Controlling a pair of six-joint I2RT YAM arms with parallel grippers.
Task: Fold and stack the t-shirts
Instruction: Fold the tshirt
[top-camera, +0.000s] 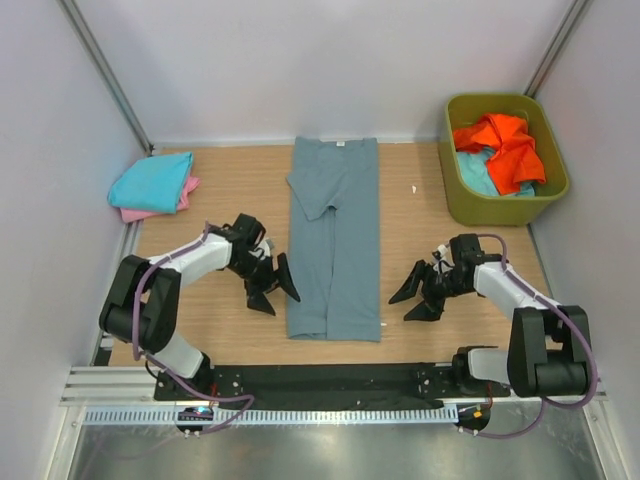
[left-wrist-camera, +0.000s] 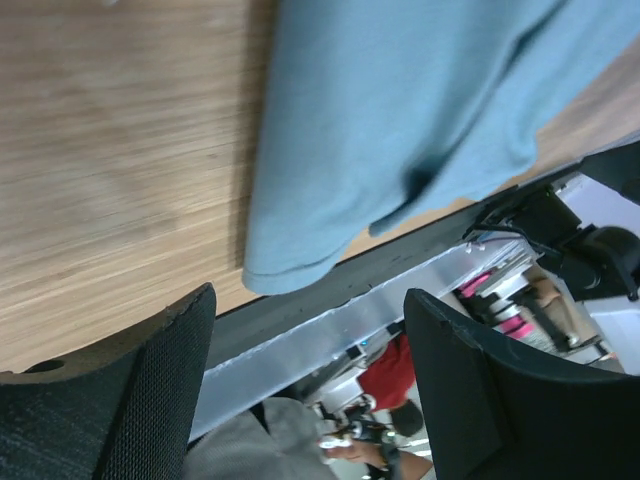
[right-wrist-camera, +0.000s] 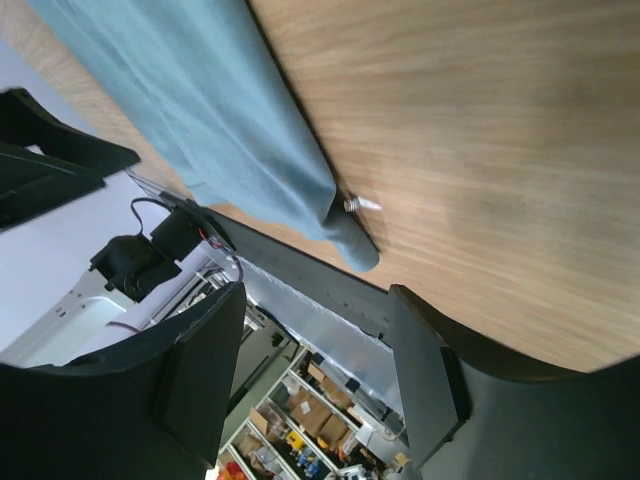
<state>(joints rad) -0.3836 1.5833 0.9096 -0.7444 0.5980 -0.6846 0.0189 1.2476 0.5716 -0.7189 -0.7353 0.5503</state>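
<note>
The wooden desk (top-camera: 430, 230) carries the grey-blue t-shirt (top-camera: 335, 250) at its middle. The shirt's sides are folded in to make a long strip, with one sleeve flap lying across its far half. Far right of it stands an olive tub (top-camera: 500, 208) holding a crumpled orange shirt (top-camera: 505, 148) over a light blue one (top-camera: 478, 175). Far left of it, a folded turquoise shirt (top-camera: 150, 182) lies on a pink one (top-camera: 188, 186). The left pincer (top-camera: 278, 298) and right pincer (top-camera: 402, 308) flank the strip's near end, both wide and empty. A white label (top-camera: 339, 143) marks its far edge.
</note>
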